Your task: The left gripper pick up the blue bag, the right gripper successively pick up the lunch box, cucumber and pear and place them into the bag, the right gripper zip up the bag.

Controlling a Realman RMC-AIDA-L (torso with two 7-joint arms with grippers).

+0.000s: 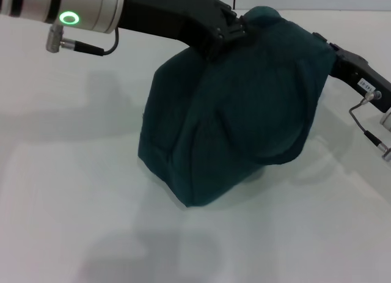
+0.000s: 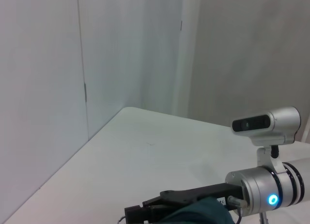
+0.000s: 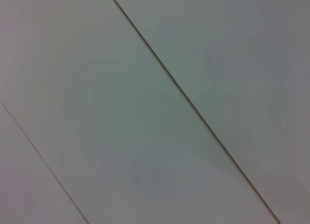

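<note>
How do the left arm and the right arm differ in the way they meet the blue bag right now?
The left arm crosses in from the upper left and meets the blue bag at its top; the right arm meets the bag's upper right edge. The left arm shows a silver cuff with a green ring light; the right shows only a black link with cables. Both grippers are closed on the bag.
</note>
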